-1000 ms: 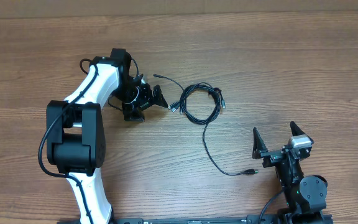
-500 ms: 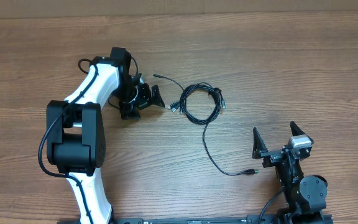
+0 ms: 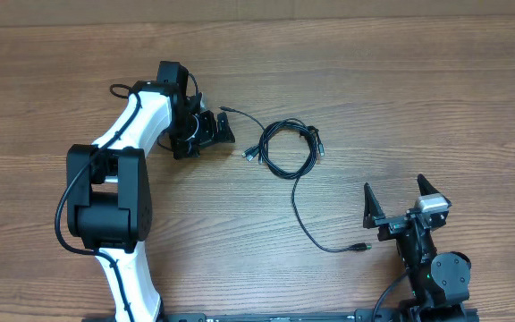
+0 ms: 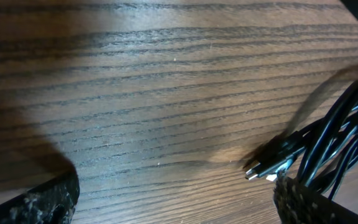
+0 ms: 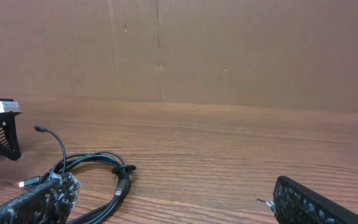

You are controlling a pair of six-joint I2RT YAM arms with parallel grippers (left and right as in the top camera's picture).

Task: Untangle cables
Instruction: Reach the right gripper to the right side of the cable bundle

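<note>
Overhead, left wrist and right wrist views of a wooden table [image 3: 418, 89].

Cables [image 3: 286, 149]: thin black cords coiled in one loose loop near the table's centre. Lying flat, untouched by either arm. One strand trailing from the loop toward the near edge, ending in a small plug [image 3: 358, 246] just left of the right arm. Another short end [image 3: 224, 109] curving off on the far left side of the loop. Pair of plugs [image 3: 250, 156] jutting from the loop's left edge.

Left gripper [image 3: 206, 139]: fingers spread as wide as they go, nothing between them. Compared with a second ago, shifted toward the far edge of the table and slightly left, so farther from the pair of plugs. In the left wrist view, bare wood between the two fingertips, with a plug [image 4: 260, 171] and the bundled cords [image 4: 334, 137] just beside the right-hand finger.

Right gripper [image 3: 399, 199]: fingers likewise fully spread and empty. Same place and pose as a second ago, near the table's front right, well apart from the loop. Loop [image 5: 98, 174] seen low at left in the right wrist view, before a cardboard wall [image 5: 229, 50].

Cables themselves unmoved since the earlier frames.
</note>
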